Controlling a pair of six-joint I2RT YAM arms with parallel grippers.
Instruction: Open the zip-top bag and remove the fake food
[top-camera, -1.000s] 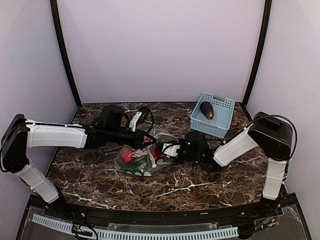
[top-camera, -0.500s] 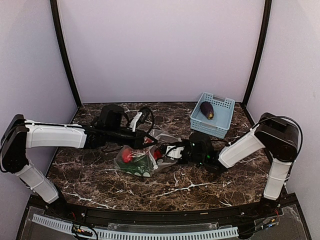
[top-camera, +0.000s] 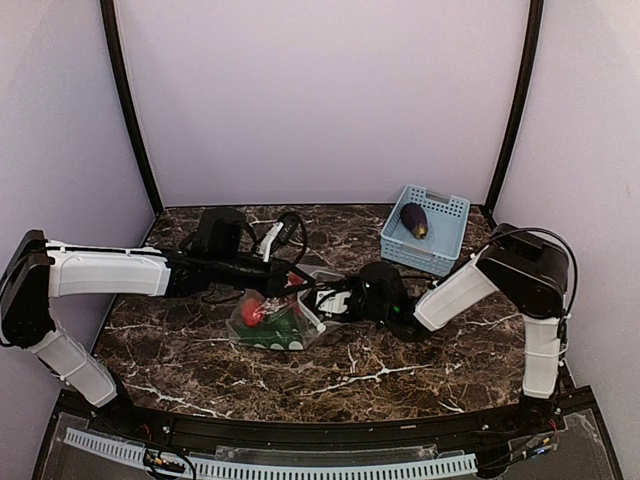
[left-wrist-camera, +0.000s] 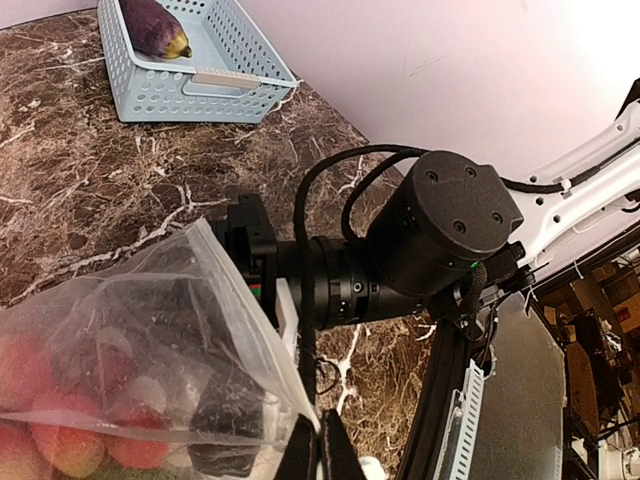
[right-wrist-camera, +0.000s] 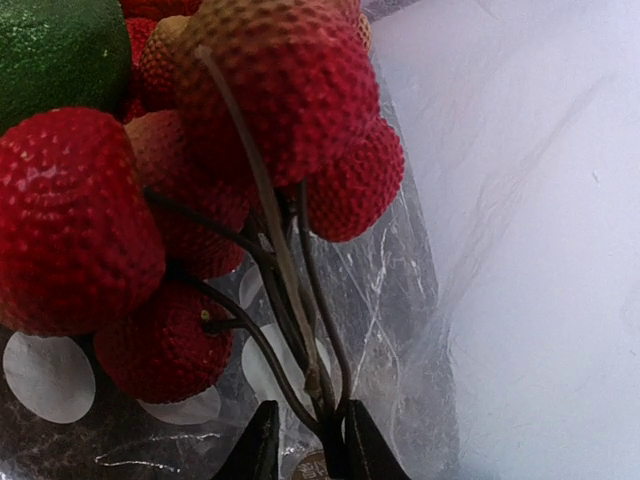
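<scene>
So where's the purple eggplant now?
The dark purple toy eggplant lies inside the light-blue slotted plastic basket at the far right of the top view, apart from the clear zip-top bag.

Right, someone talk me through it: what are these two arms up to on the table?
The left gripper pinches an edge of the zip-top bag, holding its mouth up. The right gripper is in the bag's mouth, partly open around the stems of the cluster of red balls; the cluster is not yet out. A green piece sits in the bag beside it. The eggplant already lies in the blue basket at the far right.
</scene>
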